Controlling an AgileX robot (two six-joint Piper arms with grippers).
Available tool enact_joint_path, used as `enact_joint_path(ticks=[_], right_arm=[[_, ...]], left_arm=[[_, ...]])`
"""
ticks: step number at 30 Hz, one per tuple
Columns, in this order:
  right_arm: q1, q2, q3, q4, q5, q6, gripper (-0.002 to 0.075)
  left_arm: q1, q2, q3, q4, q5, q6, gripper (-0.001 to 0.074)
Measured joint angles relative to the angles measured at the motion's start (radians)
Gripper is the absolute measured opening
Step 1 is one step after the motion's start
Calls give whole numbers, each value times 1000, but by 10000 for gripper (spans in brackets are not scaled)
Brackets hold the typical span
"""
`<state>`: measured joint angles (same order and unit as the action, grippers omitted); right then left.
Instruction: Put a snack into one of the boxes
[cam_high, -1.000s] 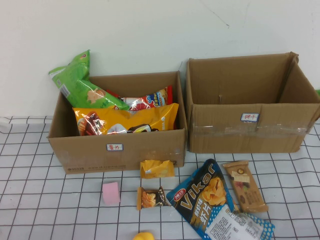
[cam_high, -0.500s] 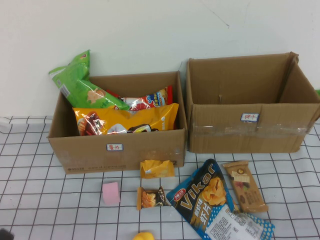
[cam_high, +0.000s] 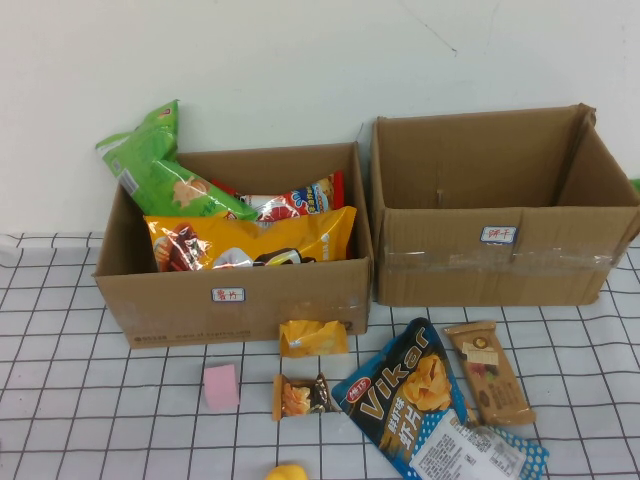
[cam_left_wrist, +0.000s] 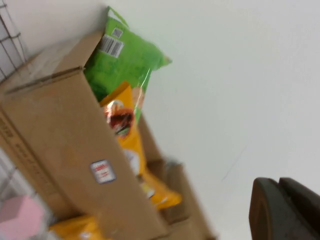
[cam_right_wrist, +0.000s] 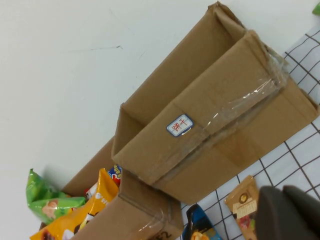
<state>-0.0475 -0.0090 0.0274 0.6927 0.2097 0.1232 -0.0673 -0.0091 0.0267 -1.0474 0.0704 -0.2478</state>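
orange-ended snack packet (cam_high: 301, 395) with a dark brown middle lies flat on the checked tablecloth (cam_high: 100, 410), in front of the left box (cam_high: 235, 300) of snack bags. just beyond it rests a plain yellow packet (cam_high: 314, 337); a pink block (cam_high: 221, 386) sits to its left, a blue vikar bag (cam_high: 420, 400) just to its right, then a tan bar (cam_high: 488, 372). the taped box (cam_high: 495, 255) stands farther back on the right, open-topped, white label on its front. left gripper (cam_left_wrist: 285, 210) and right gripper (cam_right_wrist: 290, 212) show only as dark edges in their wrist views, raised above the table; both are clenched.
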Motion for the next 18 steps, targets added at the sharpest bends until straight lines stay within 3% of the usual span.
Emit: enact_joint_path(ticks=[8, 12, 18], right_arm=[[0, 0, 0, 0, 55, -110, -1], [0, 0, 0, 0, 103, -181, -1], [0, 0, 0, 0, 107, -198, -1]], left_arm=[[0, 52, -161, 63, 279, 378, -2], [0, 207, -329, 137, 464, 542, -2], [0, 530, -590, 214, 807, 945, -2]])
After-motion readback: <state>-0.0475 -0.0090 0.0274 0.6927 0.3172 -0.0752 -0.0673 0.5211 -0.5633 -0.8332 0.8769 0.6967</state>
